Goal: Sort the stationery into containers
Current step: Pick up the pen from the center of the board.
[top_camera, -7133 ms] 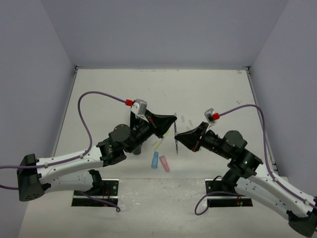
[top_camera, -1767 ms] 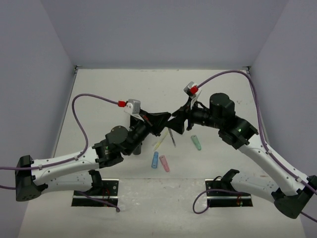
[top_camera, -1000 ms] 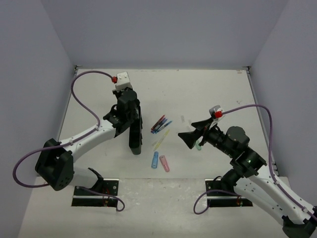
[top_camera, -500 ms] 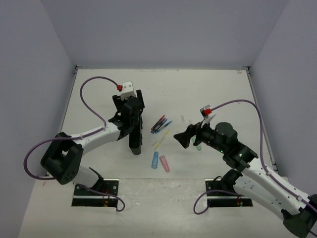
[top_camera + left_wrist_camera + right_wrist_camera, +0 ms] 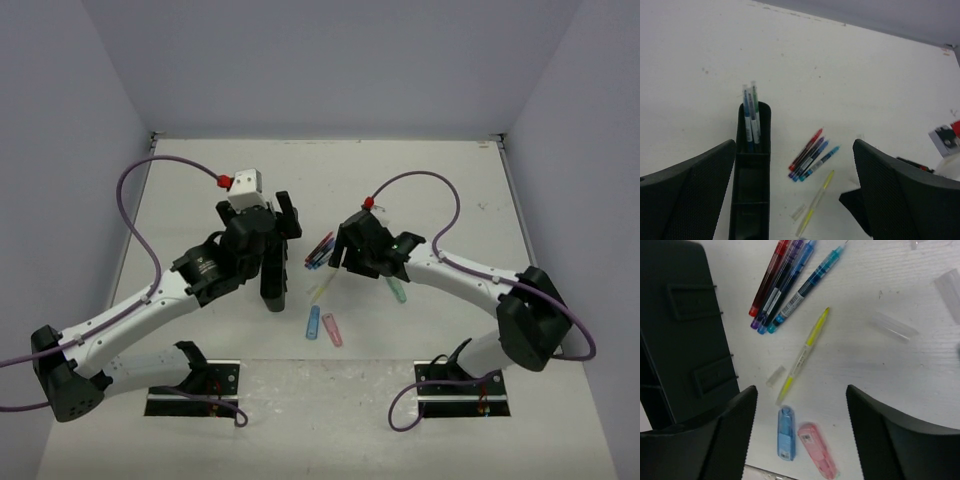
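Narrow black plastic desk organiser [image 5: 750, 200] below the left gripper [image 5: 794, 155], blue and green pens [image 5: 751, 117] in its far compartment, gripper spread wide and empty, yellow-green pen [image 5: 802, 355] on the white counter [image 5: 865, 75] below the right gripper [image 5: 801, 392], jaws parted, holding nothing.

The left arm [image 5: 140, 305] is stretching forward and inward from its base, its wrist tilting down. The left gripper [image 5: 277, 222] is hanging with its jaws spread wide (nothing between them). The right arm [image 5: 470, 280] is bending at the elbow and pointing leftward toward the centre. The right gripper [image 5: 340, 252] is aiming downward, jaws parted, gripping nothing.
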You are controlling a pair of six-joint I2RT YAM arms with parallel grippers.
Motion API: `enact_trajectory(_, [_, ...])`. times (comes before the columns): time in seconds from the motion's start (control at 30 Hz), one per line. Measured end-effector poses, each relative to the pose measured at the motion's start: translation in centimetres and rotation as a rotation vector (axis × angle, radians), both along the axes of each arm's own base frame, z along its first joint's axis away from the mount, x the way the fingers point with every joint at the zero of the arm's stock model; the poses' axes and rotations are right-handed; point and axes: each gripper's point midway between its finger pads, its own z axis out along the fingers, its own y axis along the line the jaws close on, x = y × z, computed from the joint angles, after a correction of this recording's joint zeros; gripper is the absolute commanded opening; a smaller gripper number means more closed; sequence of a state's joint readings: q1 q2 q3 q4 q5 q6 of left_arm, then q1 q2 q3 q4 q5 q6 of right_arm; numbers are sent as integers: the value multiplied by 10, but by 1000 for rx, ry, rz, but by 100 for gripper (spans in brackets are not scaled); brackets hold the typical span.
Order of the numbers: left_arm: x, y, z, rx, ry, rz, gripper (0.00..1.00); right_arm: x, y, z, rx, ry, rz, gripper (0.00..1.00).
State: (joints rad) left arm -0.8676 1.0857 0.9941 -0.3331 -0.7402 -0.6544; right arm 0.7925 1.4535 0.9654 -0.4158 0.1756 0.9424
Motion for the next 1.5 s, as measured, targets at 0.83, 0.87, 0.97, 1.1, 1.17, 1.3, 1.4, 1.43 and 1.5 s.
enact_trajectory(0.83, [-82,46,-76,265,310,-229,100,2,43,-63,-169,247,-250,22])
enact_trajectory(0.87, [-83,47,-76,265,308,-231,100,1,43,-64,-173,249,-255,22])
enact_trajectory(0.97, [-83,47,-73,259,297,-234,100,-3,41,-67,-188,261,-265,21])
enact_trajectory(1.1, [-83,47,-71,252,288,-238,100,-6,37,-74,-209,278,-276,21])
enact_trajectory(1.17, [-84,46,-71,249,289,-241,100,-6,38,-78,-215,284,-279,21])
enact_trajectory(1.3, [-84,45,-71,247,291,-248,100,-5,38,-85,-229,293,-280,19])
enact_trajectory(1.4, [-84,44,-73,245,293,-251,100,-2,43,-85,-224,290,-280,9])
enact_trajectory(1.43, [-84,44,-74,245,294,-252,100,-1,44,-85,-222,289,-281,6])
enact_trajectory(1.5, [-84,43,-79,253,304,-255,100,-1,44,-86,-217,290,-292,2])
